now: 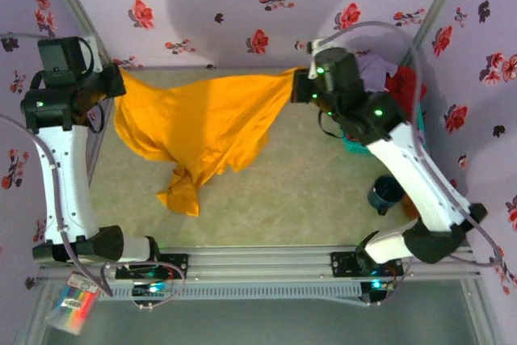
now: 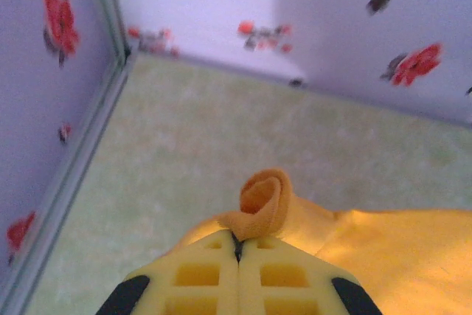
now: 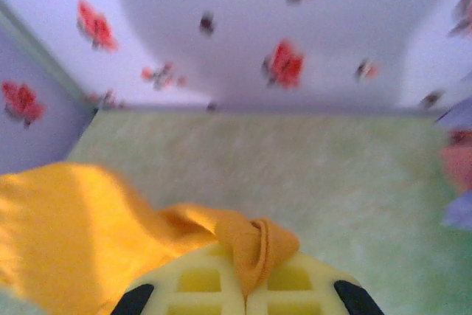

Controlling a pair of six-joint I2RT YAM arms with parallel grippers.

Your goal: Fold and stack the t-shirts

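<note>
- The orange shirt (image 1: 202,119) is hanging between the two arms at the far side of the table (image 1: 307,191), pulled fairly taut along its top edge. Its lower part is sagging onto the table, with a bunched tail trailing toward the near edge.
- The left gripper (image 1: 113,90) is pinching one end of that edge. In the left wrist view its fingers (image 2: 199,274) are pressing together with a curl of orange cloth squeezed between the tips.
- The right gripper (image 1: 297,85) is clamping the other end. In the right wrist view a fold of cloth is draping over its closed fingers (image 3: 295,285).
- I judge that the spreading step is in hand: the shirt is being opened out, and no fold is made yet.
- The next move is calling for both arms to lower together and draw the shirt flat, keeping the edge taut so that the crumpled tail is smoothing out and not rolling under.
- The lavender shirt (image 1: 376,69) and the red shirt (image 1: 402,82) are waiting in the basket (image 1: 354,143), behind the right arm.
- That arm is covering most of the basket, so how the shirts are lying in it is hard to tell.
- Which parts of the orange shirt are being gripped, shoulders or hem, is not showing clearly.
- The right wrist view is blurring, and the coloured patches at its right edge are too smeared to name.
</note>
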